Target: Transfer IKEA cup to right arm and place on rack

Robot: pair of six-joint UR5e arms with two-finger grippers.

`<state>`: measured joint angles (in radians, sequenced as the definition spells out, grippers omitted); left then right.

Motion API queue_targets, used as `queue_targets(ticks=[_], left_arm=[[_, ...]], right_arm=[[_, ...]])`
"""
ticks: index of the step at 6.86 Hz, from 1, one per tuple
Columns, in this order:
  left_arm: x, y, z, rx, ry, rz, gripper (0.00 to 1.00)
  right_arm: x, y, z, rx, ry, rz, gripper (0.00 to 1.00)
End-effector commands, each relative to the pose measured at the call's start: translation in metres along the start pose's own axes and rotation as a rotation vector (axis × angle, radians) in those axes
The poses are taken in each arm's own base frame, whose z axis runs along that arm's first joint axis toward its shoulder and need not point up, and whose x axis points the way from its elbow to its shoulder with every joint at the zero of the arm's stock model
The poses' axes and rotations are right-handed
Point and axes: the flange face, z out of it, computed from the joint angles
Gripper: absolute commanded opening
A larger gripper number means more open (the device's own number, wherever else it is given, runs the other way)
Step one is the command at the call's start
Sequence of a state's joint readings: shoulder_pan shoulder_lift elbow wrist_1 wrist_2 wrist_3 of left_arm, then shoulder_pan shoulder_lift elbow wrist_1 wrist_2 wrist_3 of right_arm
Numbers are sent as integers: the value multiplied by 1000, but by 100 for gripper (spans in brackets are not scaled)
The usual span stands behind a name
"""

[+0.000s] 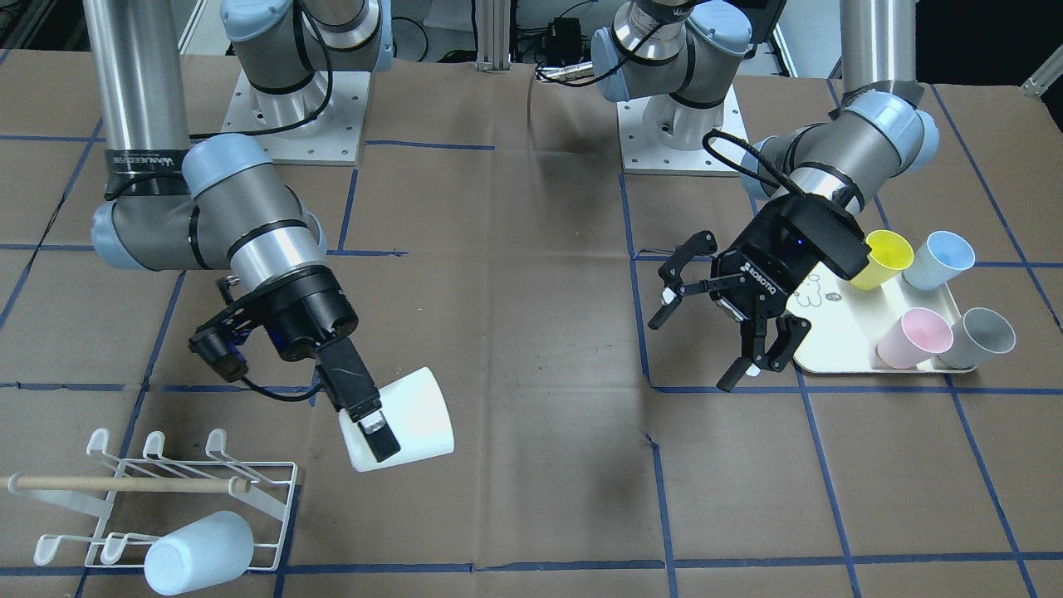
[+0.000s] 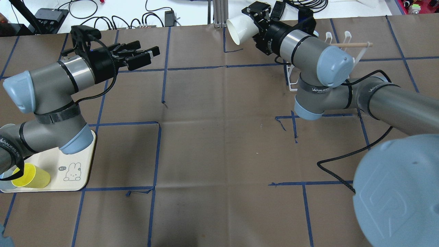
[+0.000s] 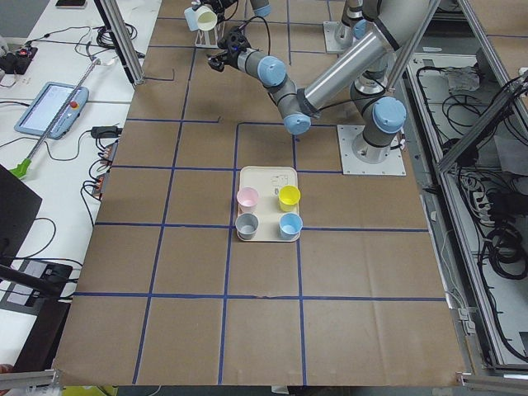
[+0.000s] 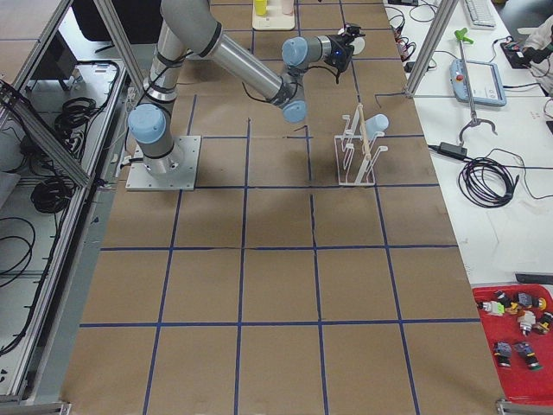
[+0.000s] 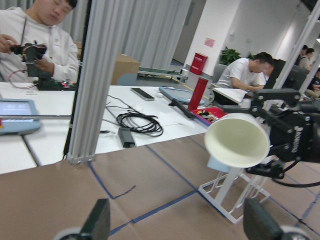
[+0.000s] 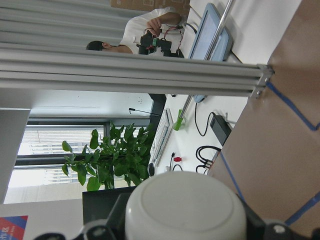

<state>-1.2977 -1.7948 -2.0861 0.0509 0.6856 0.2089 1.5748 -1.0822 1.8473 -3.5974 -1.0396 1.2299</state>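
My right gripper (image 1: 378,428) has flat black fingers and is shut on a white IKEA cup (image 1: 403,423). It holds the cup tilted in the air, above and to the right of the rack in the front-facing view. The overhead view shows the cup (image 2: 240,29) with its mouth turned toward my left arm. The left wrist view looks into the cup's mouth (image 5: 237,140), and the right wrist view shows its base (image 6: 185,210). My left gripper (image 1: 693,353), with jointed fingers, is open and empty, well apart from the cup. The white wire rack (image 1: 266,482) with a wooden dowel holds a light blue cup (image 1: 199,552).
A cream tray (image 1: 839,340) with a bunny drawing stands beside my left gripper. It holds a yellow cup (image 1: 882,257), a blue cup (image 1: 938,259), a pink cup (image 1: 913,336) and a grey cup (image 1: 980,336). In the overhead view my right arm hides much of the rack (image 2: 346,44).
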Motion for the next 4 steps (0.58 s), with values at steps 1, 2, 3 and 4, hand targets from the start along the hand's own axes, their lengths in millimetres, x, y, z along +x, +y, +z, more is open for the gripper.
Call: queue_targets(ticks=[1,2,3,4], left_arm=[[1,-25,35,-226,-239,-79,97],[19,-46,60,-363,-316,-103,98],[29,-71,65,-495,-368,-137,99],[29,-82,52,-676,-439,-193,99]], right_arm=[[11,-53,-17,94,34,-329,31],[17,-79,-28,135,64,-548,30],[24,-107,-40,171,107,-772,27],[30,-124,-48,188,140,-922,19]])
